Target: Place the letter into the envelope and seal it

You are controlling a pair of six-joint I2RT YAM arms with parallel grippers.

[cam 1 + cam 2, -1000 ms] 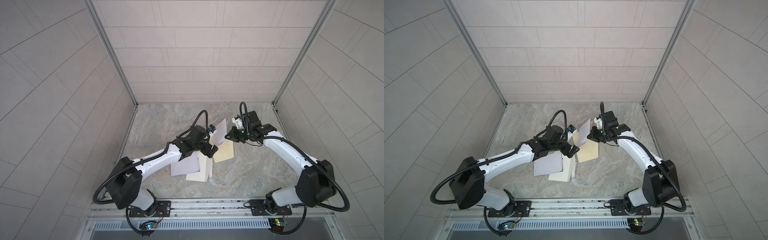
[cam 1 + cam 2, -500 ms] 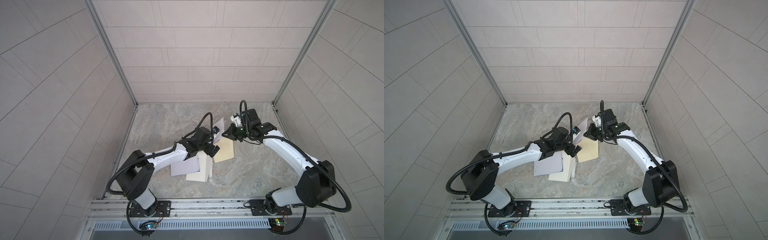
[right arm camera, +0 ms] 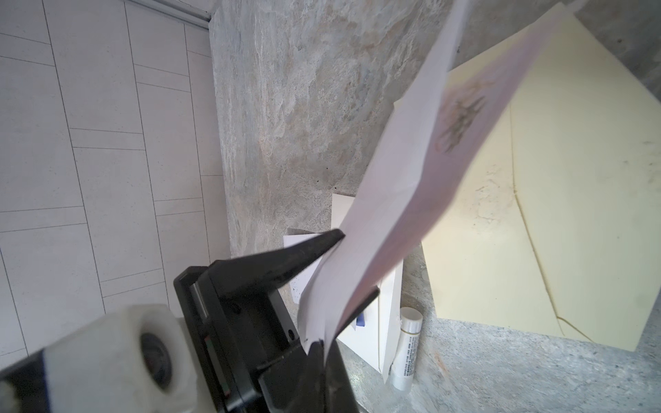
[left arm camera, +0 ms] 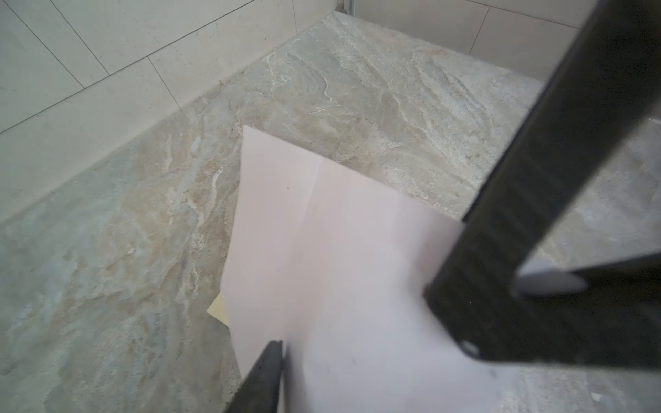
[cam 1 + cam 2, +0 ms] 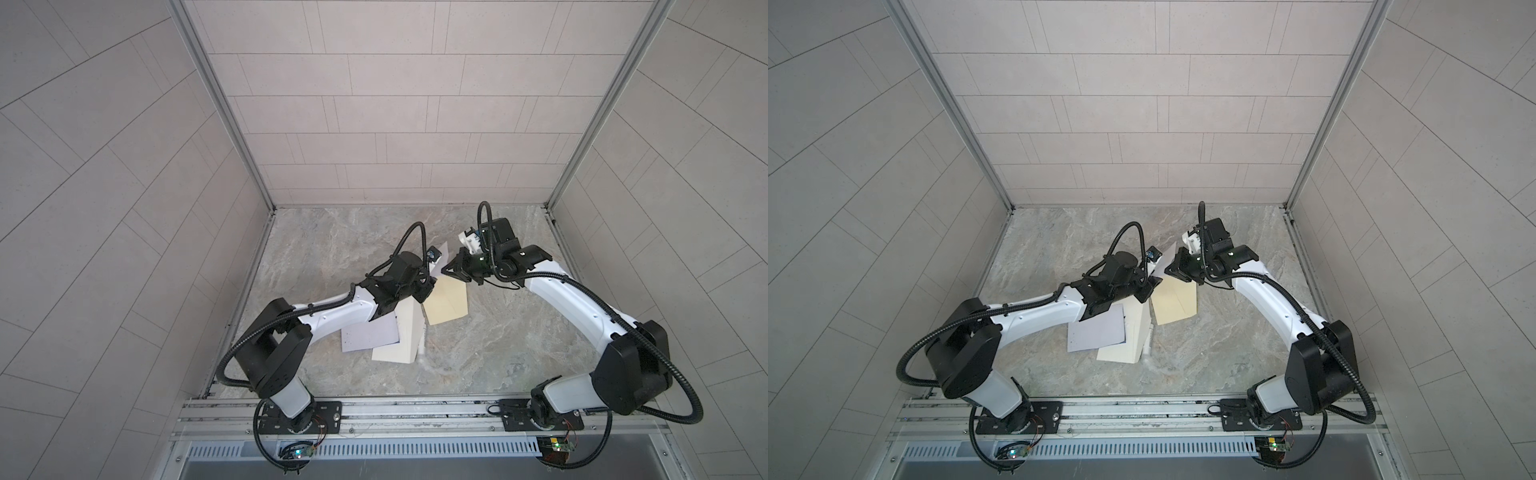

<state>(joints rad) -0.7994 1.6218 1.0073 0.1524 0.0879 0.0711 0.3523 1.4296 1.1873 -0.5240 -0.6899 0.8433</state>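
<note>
Both arms meet over the middle of the worktop (image 5: 332, 249) with the letter (image 5: 439, 255) up in the air between them. The right end effector (image 5: 451, 270) is clamped tight on one end of the letter. The right wrist view shows the paper (image 3: 411, 178) pinched between the black fingers (image 3: 322, 243) and bowing away from them, with a dark scribbly print on one face.

The left end effector (image 5: 428, 279) is right up against the letter's other side. In the left wrist view the sheet (image 4: 339, 250) runs between its fingers (image 4: 266, 372), and one finger looks like it's touching the paper's edge. Honestly can't tell whether it's actually gripping or just closing in.

The envelope (image 5: 446, 305) lies flat on the worktop just under the two end effectors, and the letter isn't in it. Nearer the arm bases there's a lavender sheet (image 5: 368, 334) overlapping a cream sheet (image 5: 401, 345), and a small white tube (image 3: 406, 350) lies right beside those.
</note>
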